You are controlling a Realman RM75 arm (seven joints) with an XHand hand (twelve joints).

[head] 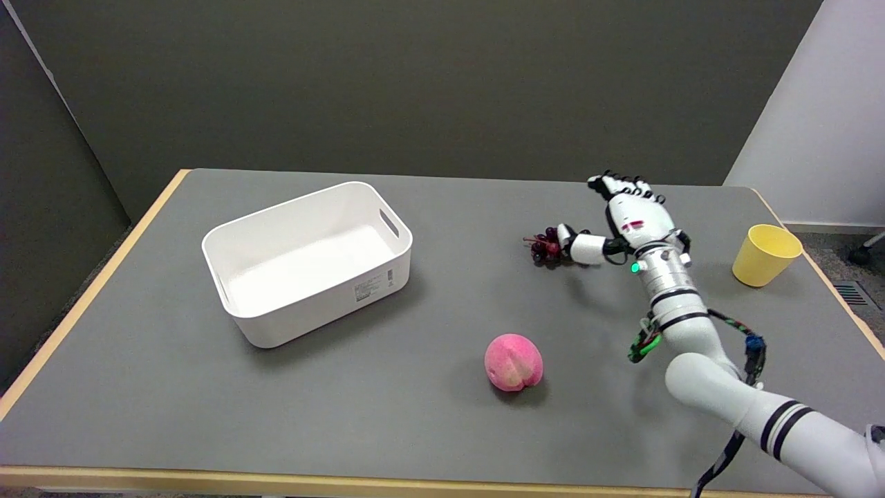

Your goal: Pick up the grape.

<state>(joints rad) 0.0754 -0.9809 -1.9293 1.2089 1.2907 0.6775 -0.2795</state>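
Note:
A small bunch of dark red grapes [545, 247] lies on the grey table [429, 387], right of centre. My right hand [632, 220] is just to the right of the bunch, back of the hand facing up. Its thumb [582, 247] stretches left and its tip reaches the grapes' right side. The other fingers [626, 185] point away toward the far edge, apart from the bunch and holding nothing. The far side of the grapes under the thumb tip is partly hidden.
An empty white plastic bin [387, 273] stands at the left of the table. A pink peach [513, 362] lies near the front, below the grapes. A yellow cup [765, 254] stands by the right edge. Wooden trim runs along the table's edges.

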